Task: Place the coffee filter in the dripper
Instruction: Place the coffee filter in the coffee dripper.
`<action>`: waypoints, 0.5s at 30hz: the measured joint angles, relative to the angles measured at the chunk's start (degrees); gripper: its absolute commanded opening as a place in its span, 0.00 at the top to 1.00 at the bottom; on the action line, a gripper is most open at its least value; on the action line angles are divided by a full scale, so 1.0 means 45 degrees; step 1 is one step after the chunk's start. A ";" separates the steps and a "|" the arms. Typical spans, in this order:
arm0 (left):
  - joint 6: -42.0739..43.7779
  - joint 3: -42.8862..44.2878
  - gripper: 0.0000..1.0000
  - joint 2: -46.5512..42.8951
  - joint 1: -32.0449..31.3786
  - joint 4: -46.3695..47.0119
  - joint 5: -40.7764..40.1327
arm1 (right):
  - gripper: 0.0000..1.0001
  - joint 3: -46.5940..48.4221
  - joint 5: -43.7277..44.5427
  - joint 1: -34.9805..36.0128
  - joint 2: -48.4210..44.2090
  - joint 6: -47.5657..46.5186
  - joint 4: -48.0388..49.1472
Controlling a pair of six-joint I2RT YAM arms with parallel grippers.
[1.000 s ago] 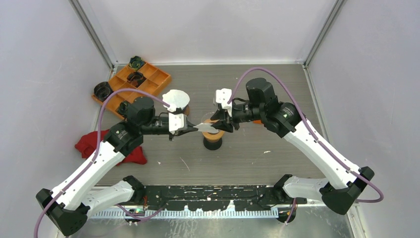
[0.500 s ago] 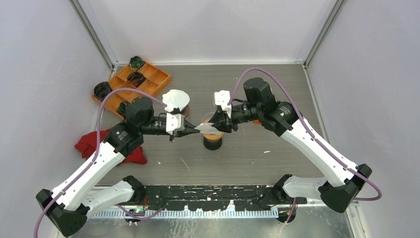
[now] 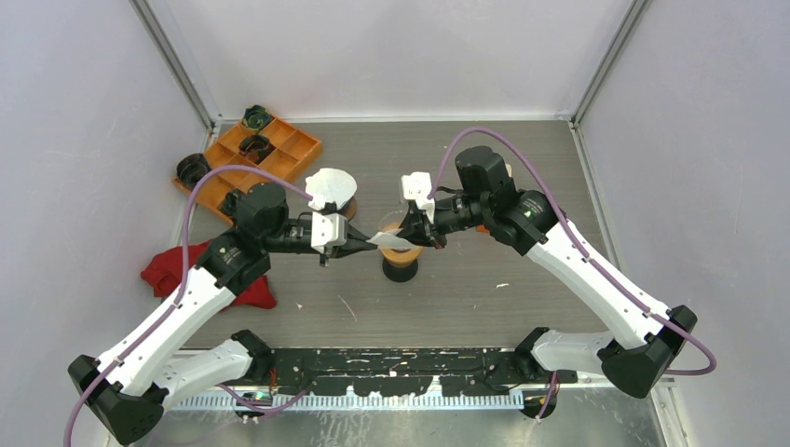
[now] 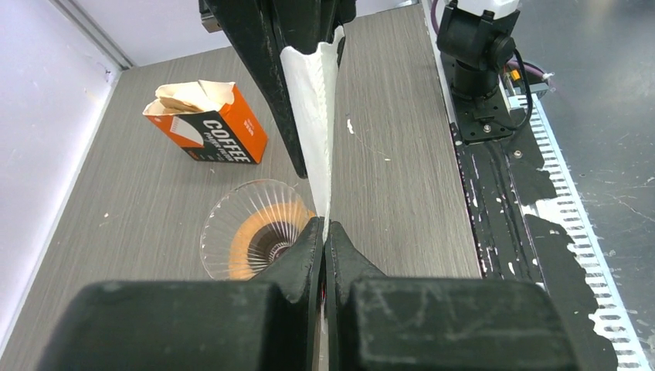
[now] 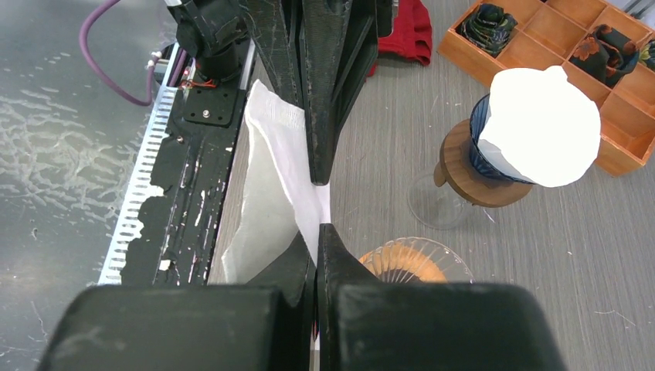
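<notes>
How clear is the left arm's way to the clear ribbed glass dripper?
Probably not: left gripper and right gripper are both shut on the white paper filter, stretched between them roughly over the glass dripper. One must release first.

The coffee filter (image 4: 317, 116) is thin, matt white paper (finely crimped along its seam). The dripper (image 4: 232, 232) is clear, glossy and ribbed; glass or plastic, I cannot tell. The desk (image 4: 394, 178) shows matt grey wood grain. The left end effector (image 4: 324, 229) is matt black plastic.

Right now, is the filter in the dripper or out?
Out. The filter hangs pinched between left gripper and right gripper over the dripper, whose ribbed cone shows empty in the left wrist view.
</notes>
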 measured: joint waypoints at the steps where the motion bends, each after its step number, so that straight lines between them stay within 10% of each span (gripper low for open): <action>1: 0.0005 -0.0015 0.92 -0.0010 0.0000 0.0015 -0.0044 | 0.99 0.0000 0.0000 0.0000 0.0000 0.0000 -0.0010; 15: -0.0923 -0.0413 0.35 -0.0384 0.0000 0.0704 -0.1807 | 0.99 0.0053 0.1996 0.0194 -0.0495 0.1851 -0.0044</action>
